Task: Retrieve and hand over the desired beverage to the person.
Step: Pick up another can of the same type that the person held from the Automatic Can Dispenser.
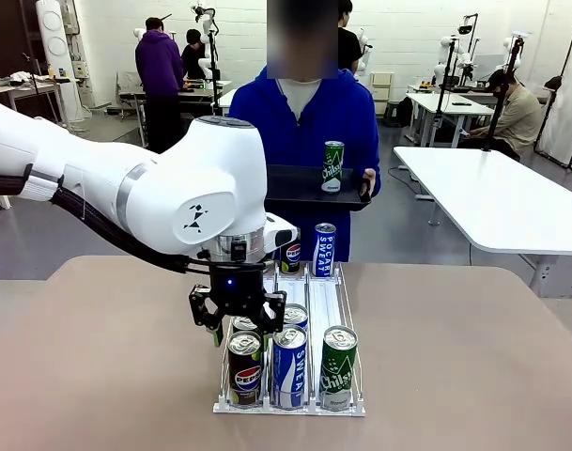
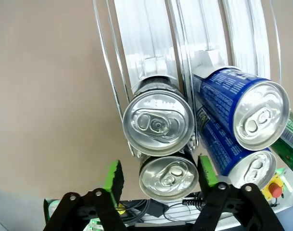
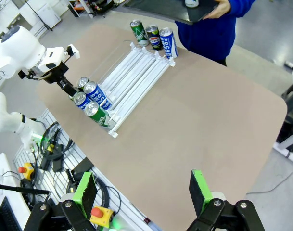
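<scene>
Person point(image 1: 304, 113) in a blue hoodie, upper centre, holds a black tray point(image 1: 300, 186) bearing a green Chilsung can point(image 1: 332, 167). Lower centre, the wire rack point(image 1: 347, 310) fronts a Pepsi can point(image 1: 245, 368) and a Pocari Sweat can point(image 1: 289, 366). Left gripper point(image 2: 160, 175) is spread astride the Pepsi can's top; right gripper point(image 3: 142, 192) is spread and empty.

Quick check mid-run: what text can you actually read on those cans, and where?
"PEPSI": front-left can in the rack.
"SWEAT": front middle blue can.
"POCARI SWEAT": far blue can.
"pepsi": far dark can.
Green script on front-right can and can on the tray: too blurred to read.
</scene>
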Available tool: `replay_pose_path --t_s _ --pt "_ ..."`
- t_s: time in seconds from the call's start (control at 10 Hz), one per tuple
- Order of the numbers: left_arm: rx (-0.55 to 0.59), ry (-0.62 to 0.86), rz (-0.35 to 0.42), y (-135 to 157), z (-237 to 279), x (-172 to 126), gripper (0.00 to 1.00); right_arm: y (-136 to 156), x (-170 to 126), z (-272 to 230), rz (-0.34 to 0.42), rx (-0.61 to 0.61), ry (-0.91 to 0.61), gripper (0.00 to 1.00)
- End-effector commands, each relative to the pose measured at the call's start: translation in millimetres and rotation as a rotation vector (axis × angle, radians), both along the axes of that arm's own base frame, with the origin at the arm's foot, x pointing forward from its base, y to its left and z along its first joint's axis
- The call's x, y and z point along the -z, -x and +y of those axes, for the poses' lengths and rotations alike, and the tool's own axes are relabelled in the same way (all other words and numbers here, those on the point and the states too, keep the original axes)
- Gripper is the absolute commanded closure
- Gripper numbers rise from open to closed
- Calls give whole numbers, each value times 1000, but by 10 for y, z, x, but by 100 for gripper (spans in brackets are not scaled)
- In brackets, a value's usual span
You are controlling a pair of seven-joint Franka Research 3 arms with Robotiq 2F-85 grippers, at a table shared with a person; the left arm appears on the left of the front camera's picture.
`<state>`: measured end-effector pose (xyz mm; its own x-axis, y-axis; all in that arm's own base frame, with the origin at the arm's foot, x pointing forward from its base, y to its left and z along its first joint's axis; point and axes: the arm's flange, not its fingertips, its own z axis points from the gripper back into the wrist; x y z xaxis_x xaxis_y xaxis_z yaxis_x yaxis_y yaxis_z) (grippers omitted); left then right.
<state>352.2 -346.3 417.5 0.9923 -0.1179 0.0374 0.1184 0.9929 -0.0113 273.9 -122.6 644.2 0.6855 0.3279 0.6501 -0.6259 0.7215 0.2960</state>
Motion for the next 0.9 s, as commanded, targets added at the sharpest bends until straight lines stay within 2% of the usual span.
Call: replay_pose_path --t_s 0.0,0.2,0.3,0.4,0.7,0.8 --pt "8 -3 39 -3 -1 85 100 -13 -10 -4 -6 -18 -15 0" --pt "11 -5 51 5 -1 90 100 -13 -10 -4 -6 -18 -15 0" --pt "13 -6 59 1 -4 93 92 -13 -10 -4 -6 -18 -15 0" --pt "14 -5 64 2 -5 99 100 -13 -10 -4 -6 -18 -15 0" --pt "22 -4 70 6 -11 73 100 -13 -10 -4 -6 -18 -15 0" --pt "30 -18 79 33 1 -67 100 -13 -10 -4 -6 -18 -15 0"
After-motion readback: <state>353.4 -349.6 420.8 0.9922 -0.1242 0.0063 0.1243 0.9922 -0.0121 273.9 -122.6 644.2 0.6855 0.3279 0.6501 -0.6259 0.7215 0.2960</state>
